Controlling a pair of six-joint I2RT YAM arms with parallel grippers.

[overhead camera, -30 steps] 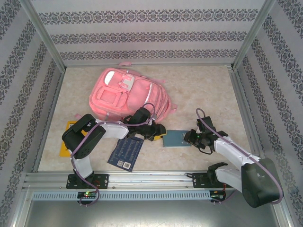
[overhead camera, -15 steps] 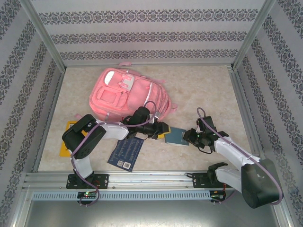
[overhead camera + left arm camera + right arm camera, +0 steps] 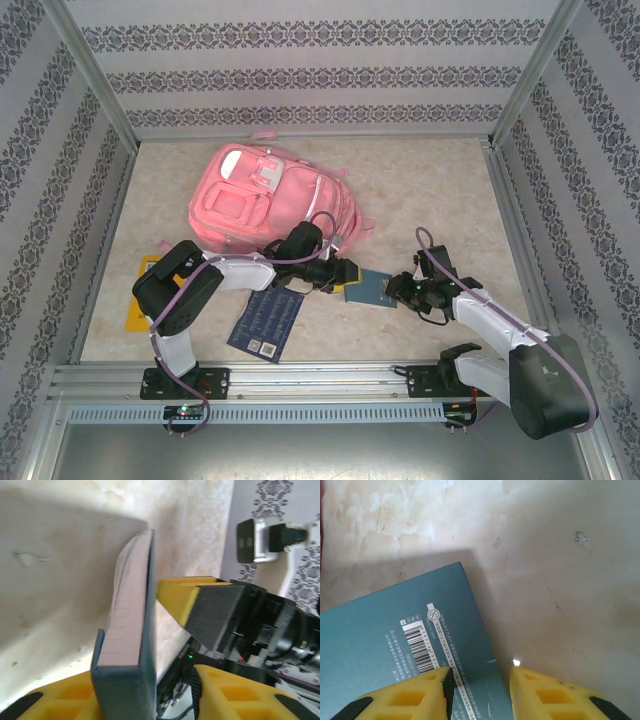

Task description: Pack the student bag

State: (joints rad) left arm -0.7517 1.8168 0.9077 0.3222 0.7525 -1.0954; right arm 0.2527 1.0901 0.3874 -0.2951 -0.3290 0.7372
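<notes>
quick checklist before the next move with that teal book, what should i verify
1. Teal book raised on edge: not ok, its barcode cover faces up.
2. Left tool gripping the book firmly: cannot tell; it straddles the book.
3. Right tool clear of the book: not ok, jaws apart over its barcode corner.
4. Pink backpack open to receive: cannot tell.
5. Dark blue book out of the way: ok, lying flat near the left arm.

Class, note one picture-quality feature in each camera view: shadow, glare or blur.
Top external view: evenly lit, the backpack crisp. Left wrist view: the near end of the book is blurred. Right wrist view: the book casts a shadow on the table.
</notes>
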